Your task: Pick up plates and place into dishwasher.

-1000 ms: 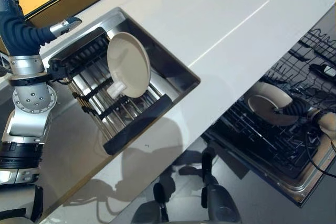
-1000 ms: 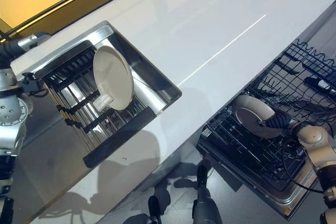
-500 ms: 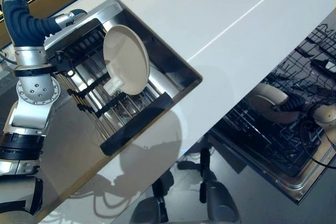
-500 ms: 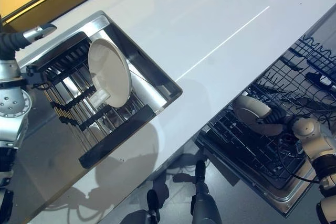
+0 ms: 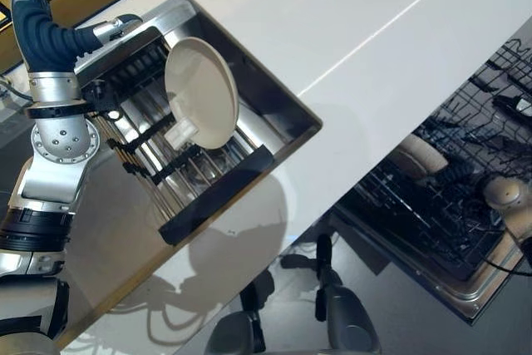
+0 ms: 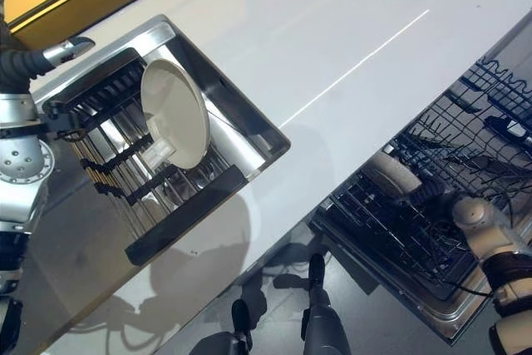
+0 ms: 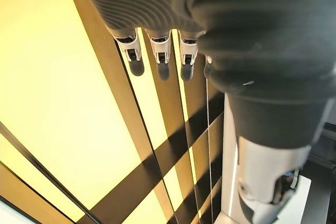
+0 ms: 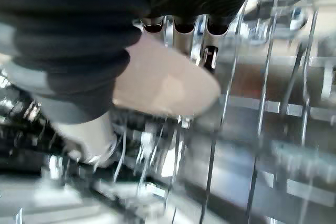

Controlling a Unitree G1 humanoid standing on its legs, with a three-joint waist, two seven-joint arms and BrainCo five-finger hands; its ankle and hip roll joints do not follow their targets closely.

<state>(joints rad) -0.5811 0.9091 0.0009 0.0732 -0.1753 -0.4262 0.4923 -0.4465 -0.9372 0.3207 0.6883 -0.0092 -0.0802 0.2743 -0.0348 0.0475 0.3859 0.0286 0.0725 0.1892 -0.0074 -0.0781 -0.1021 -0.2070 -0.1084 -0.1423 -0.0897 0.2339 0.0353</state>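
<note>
A cream plate [image 5: 202,93] stands on edge in the black rack [image 5: 216,193] inside the steel sink [image 5: 283,101]. My left hand [image 5: 37,27] is raised beyond the sink's far left corner, apart from that plate; its fingers [image 7: 160,51] are straight and hold nothing. A second cream plate [image 5: 418,155] sits low among the wires of the dishwasher rack [image 6: 432,239], seen nearly edge-on. My right hand [image 5: 460,174] is down in the rack with that plate [image 8: 163,85] between its fingers [image 8: 184,24] and thumb.
A white counter [image 5: 349,31] runs between the sink and the open dishwasher at the right. The dishwasher's steel door edge [image 5: 474,309] lies below the rack. Upright wire tines crowd round the right hand.
My right hand has lowered and tipped its plate deeper into the dishwasher rack, so the plate now shows edge-on. The left arm has lowered slightly. The camera shifted a little.
</note>
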